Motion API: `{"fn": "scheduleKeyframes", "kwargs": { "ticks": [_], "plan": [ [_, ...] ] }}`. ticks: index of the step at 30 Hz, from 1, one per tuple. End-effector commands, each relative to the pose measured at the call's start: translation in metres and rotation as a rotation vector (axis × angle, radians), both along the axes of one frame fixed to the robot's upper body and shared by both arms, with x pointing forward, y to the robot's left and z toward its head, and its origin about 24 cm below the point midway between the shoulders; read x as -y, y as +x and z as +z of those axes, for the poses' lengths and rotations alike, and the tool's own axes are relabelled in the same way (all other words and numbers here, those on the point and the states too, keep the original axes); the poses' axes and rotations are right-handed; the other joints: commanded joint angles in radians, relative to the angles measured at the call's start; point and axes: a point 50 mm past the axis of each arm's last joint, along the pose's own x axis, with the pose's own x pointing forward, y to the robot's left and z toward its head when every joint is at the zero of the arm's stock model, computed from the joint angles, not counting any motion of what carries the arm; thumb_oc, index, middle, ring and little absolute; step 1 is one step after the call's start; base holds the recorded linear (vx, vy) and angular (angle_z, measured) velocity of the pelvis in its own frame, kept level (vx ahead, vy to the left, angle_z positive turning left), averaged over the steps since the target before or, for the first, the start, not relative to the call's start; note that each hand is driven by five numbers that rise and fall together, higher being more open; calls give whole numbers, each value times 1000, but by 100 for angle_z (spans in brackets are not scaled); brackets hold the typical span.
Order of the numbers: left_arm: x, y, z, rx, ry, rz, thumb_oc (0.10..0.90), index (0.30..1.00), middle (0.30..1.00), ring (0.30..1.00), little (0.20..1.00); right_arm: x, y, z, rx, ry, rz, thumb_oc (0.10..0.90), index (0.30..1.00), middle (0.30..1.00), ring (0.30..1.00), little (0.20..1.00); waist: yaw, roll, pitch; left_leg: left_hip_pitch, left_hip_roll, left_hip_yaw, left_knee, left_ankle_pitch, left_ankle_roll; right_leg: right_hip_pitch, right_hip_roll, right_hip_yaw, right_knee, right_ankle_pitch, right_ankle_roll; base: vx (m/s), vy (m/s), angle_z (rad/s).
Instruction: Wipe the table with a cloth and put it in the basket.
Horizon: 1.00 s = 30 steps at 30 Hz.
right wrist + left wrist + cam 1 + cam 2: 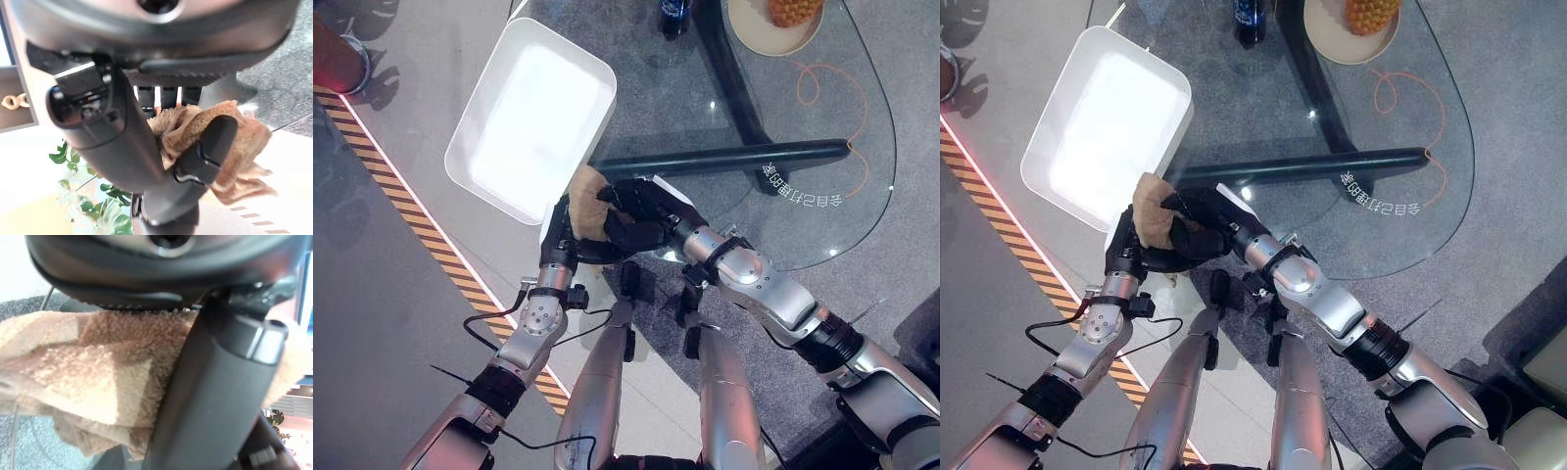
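Where the two hands meet, just off the near-left edge of the glass counter (822,211), a tan terry cloth (589,201) is bunched between them, its pile nubbly and its folds stacked in lighter and darker bands. The left hand (558,235) reaches up from below with its fingers curled on the cloth's lower part; the right hand (641,217) comes in from the right, fingers and thumb wrapped over the wad from the counter side. The cloth lies just beside the near corner of the white basket (470,127), a shallow rounded-rectangle tray, and outside it. The left wrist view adds the cloth's surface close up, layered folds pressed against a dark finger (210,396). The right wrist view shows the thumb (205,152) clamped across a crumpled lobe with ragged edges hanging free. The eye views alone show a dark bottle (674,15), a plate (754,39) bearing a pineapple (793,10), and an orange cord (822,88) on the glass.
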Motion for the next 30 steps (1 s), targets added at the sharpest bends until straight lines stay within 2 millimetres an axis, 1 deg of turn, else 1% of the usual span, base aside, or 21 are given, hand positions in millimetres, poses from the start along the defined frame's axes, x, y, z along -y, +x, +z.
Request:
{"fn": "scheduleKeyframes", "kwargs": {
  "ticks": [1, 8, 11, 15, 22, 30],
  "plan": [
    [37, -20, 30, 206, -37, -221, 100, 300, 300, 300, 200, -10, -22, 78, 348, 133, 104, 800, 900, 900, 900, 900, 12, -8, -24, 34, -26, 28, 110, -163, 47, 27, 8, 39, -117, 100, 54, 0, 0, 0],
    [30, -21, 29, 204, -29, -203, 100, 300, 300, 300, 200, 8, -17, 80, 407, 29, 32, 800, 900, 900, 900, 900, 7, -21, -24, 37, -22, 26, 110, -166, 48, 30, 15, 42, -114, 98, 55, 0, 0, 0],
    [26, -22, 30, 206, -22, -194, 100, 300, 300, 300, 200, 19, -15, 81, 455, -39, -16, 800, 900, 900, 900, 900, 5, -30, -24, 41, -19, 26, 108, -168, 47, 35, 18, 41, -117, 98, 57, 0, 0, 0],
    [21, -22, 30, 206, -16, -183, 100, 300, 300, 300, 200, 31, -14, 87, 528, -88, -89, 800, 900, 900, 900, 900, 1, -40, -24, 44, -15, 26, 108, -171, 47, 41, 21, 42, -117, 97, 58, 0, 0, 0],
    [15, -24, 29, 204, -11, -160, 100, 300, 300, 300, 200, 50, -18, 100, 659, -150, -225, 800, 900, 900, 900, 900, -10, -51, -24, 43, -6, 29, 109, -179, 47, 37, 29, 48, -112, 94, 62, 0, 0, 0],
    [11, -27, 27, 205, -12, -141, 100, 300, 300, 300, 200, 63, -24, 105, 744, -185, -334, 800, 900, 900, 900, 900, -20, -54, -24, 43, -1, 34, 109, -186, 48, 35, 33, 56, -110, 91, 65, 3, -3, -1]
  ]
}}
